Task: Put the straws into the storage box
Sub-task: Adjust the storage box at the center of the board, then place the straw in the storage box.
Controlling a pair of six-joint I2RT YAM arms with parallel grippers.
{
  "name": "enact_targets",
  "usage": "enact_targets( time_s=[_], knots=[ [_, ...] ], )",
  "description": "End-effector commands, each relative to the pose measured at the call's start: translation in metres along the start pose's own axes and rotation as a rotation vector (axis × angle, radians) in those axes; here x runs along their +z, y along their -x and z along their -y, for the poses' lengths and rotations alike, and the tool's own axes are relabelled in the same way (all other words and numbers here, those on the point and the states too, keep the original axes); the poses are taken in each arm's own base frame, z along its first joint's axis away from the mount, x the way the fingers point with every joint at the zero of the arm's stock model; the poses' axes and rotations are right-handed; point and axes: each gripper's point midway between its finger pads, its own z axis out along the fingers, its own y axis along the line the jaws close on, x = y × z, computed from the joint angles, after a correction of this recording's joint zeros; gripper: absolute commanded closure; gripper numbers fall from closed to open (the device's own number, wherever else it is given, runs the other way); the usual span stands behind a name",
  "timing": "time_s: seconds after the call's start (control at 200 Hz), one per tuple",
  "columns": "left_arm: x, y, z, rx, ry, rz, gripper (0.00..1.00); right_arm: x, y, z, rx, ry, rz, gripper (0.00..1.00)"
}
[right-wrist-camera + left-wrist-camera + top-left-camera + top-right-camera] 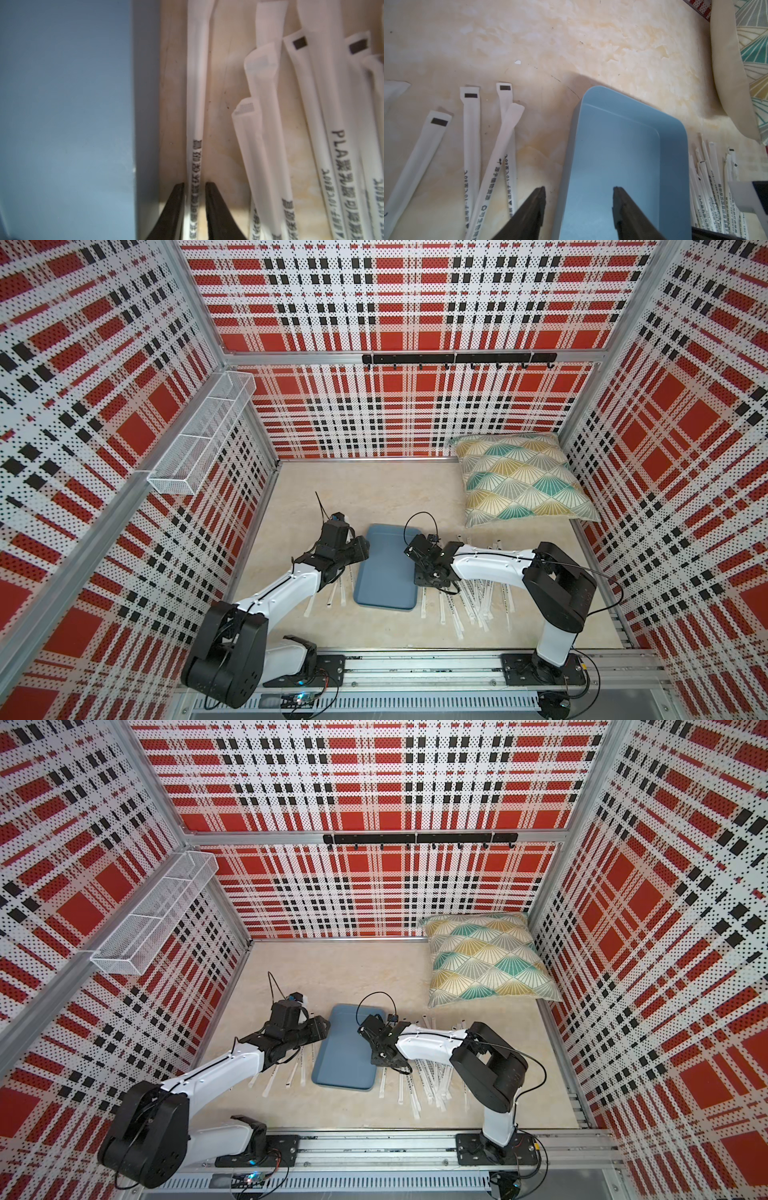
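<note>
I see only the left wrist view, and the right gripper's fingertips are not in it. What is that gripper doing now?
Observer: In the right wrist view the right gripper has one jaw on each side of a straw lying on the table beside the storage box.
Operator: Pinched already?
Observer: I cannot tell; the jaws stand very close to its wrapper.
Operator: Is the box's near end empty?
Observer: In both top views its near end holds no straw.
</note>
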Motion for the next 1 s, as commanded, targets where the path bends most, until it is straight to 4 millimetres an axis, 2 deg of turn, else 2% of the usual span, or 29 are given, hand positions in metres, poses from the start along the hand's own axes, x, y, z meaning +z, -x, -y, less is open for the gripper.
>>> enact_targets(
  time_s=[0.0,0.085,0.165,0.321,0.446,0.521,0.636,0.752,0.857,0.892,0.922,0.997],
  knots=[
    [0.002,-0.004,0.008,-0.041,-0.056,0.008,0.46,0.002,0.003,0.006,-0.016,-0.039,0.017,0.81],
    [0.005,-0.014,0.010,-0.047,-0.068,-0.011,0.48,-0.003,0.004,0.009,-0.027,-0.051,0.021,0.87],
    [0.005,-0.020,0.010,-0.057,-0.072,-0.023,0.50,-0.017,0.009,0.007,-0.034,-0.037,0.030,0.88],
    [0.003,-0.034,0.023,-0.111,-0.142,-0.035,0.53,-0.065,0.022,-0.004,-0.048,0.013,0.052,0.88],
    [0.000,-0.043,0.043,-0.184,-0.229,-0.029,0.56,-0.099,0.041,-0.021,-0.054,0.053,0.092,0.87],
    [-0.003,-0.044,0.049,-0.243,-0.272,-0.015,0.57,-0.106,0.050,-0.041,-0.046,0.107,0.102,0.87],
    [-0.013,-0.040,0.052,-0.298,-0.312,0.017,0.57,-0.091,0.055,-0.074,-0.006,0.185,0.085,0.87],
    [-0.026,-0.025,0.041,-0.290,-0.277,0.056,0.55,-0.070,0.050,-0.107,0.017,0.264,0.051,0.87],
    [-0.035,-0.006,0.005,-0.294,-0.158,0.091,0.51,-0.053,0.044,-0.130,-0.017,0.257,0.037,0.87],
    [-0.039,0.001,-0.007,-0.290,-0.113,0.104,0.48,-0.045,0.043,-0.133,-0.020,0.243,0.035,0.86],
    [-0.043,0.012,-0.026,-0.300,-0.059,0.134,0.46,-0.040,0.043,-0.134,-0.011,0.232,0.035,0.85],
    [-0.051,0.027,-0.045,-0.271,0.021,0.163,0.43,-0.027,0.041,-0.134,0.019,0.219,0.030,0.85]
  ],
)
